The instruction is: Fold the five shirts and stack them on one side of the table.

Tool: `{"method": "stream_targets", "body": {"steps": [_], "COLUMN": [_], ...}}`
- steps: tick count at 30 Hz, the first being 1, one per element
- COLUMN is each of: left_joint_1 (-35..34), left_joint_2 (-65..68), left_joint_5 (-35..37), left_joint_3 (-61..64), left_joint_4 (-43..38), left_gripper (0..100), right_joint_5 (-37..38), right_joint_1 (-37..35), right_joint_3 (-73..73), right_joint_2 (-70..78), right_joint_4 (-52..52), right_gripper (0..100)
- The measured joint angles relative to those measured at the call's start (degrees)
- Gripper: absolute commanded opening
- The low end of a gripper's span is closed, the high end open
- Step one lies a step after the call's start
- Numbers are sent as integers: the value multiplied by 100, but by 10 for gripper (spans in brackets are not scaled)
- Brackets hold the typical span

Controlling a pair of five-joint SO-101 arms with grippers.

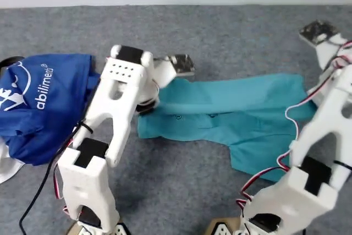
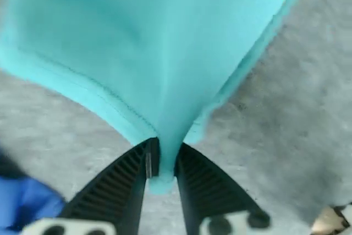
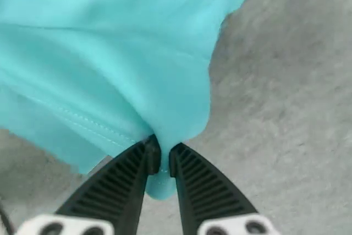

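A teal shirt [image 1: 236, 115] lies stretched across the grey table between the two arms, partly folded lengthwise. My left gripper [image 2: 163, 164] is shut on its left edge, the teal fabric [image 2: 159, 53] pinched between the black fingers; in the high view that gripper [image 1: 155, 93] sits at the shirt's left end. My right gripper [image 3: 160, 160] is shut on the teal cloth [image 3: 110, 53] at the right end, near the right arm [image 1: 324, 103]. A blue shirt [image 1: 44, 103] with white print lies bunched at the left side, over a white garment [image 1: 8, 169].
Grey carpet-like tabletop [image 1: 231, 37] runs all around the shirts. A black cable [image 1: 38, 191] trails beside the left arm's base. Red and white wires [image 1: 291, 136] hang along the right arm. The table's back edge meets a pale wall.
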Motion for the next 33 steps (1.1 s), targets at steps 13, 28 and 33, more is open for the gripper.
{"method": "stream_targets", "body": {"steps": [13,28,33], "left_joint_1": [44,114,35], "left_joint_2": [141,-879,-993], "left_joint_5": [378,1327,1969], "left_joint_3": [88,88,88], "left_joint_4": [-9,-9,-607], "left_gripper": [79,197,94], "right_joint_5": [510,510,0], "right_joint_1": [255,422,-35], "right_joint_3": [2356,2268,2119], "right_joint_2": [-949,-1204,-1037], "right_joint_4": [0,0,-633], "right_gripper": [24,201,5]}}
